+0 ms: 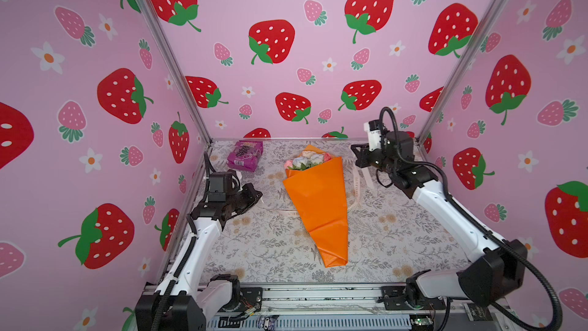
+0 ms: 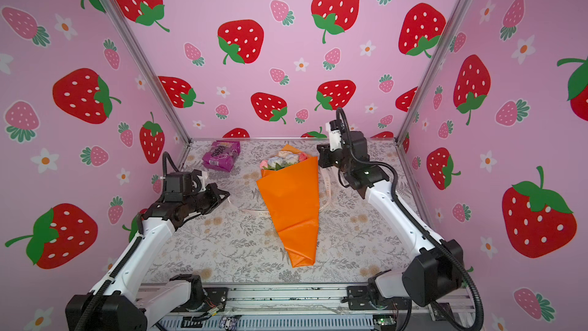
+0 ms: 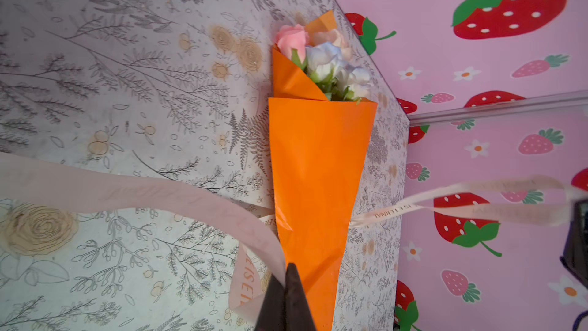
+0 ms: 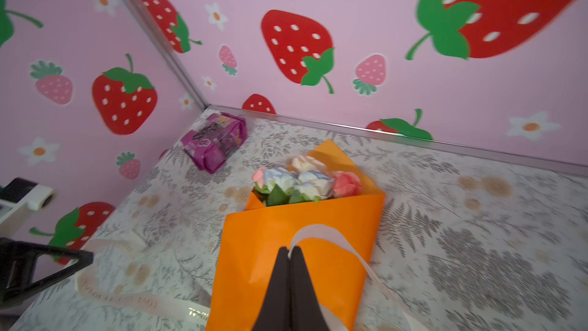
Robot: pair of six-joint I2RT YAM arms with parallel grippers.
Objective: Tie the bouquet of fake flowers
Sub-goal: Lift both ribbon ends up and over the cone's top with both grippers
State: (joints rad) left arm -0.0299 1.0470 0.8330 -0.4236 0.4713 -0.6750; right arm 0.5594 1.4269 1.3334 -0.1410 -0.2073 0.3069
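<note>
Left gripper [image 3: 288,281] clenched on one end of the cream ribbon [image 3: 127,189]; right gripper [image 4: 289,254] pinched on the other end. Bouquet [image 1: 318,199] lies in the middle of the table [image 1: 397,234], long axis running front to back, rose heads toward the back wall. Ribbon passes beneath the orange cone, crosswise to that axis. Left gripper sits low, left of the cone's middle; right gripper higher, right of the flower end. Crossing the ends over the cone looks next. Ribbon print reads "ETERNAL"; purple packet [image 1: 245,154] lettering illegible.
</note>
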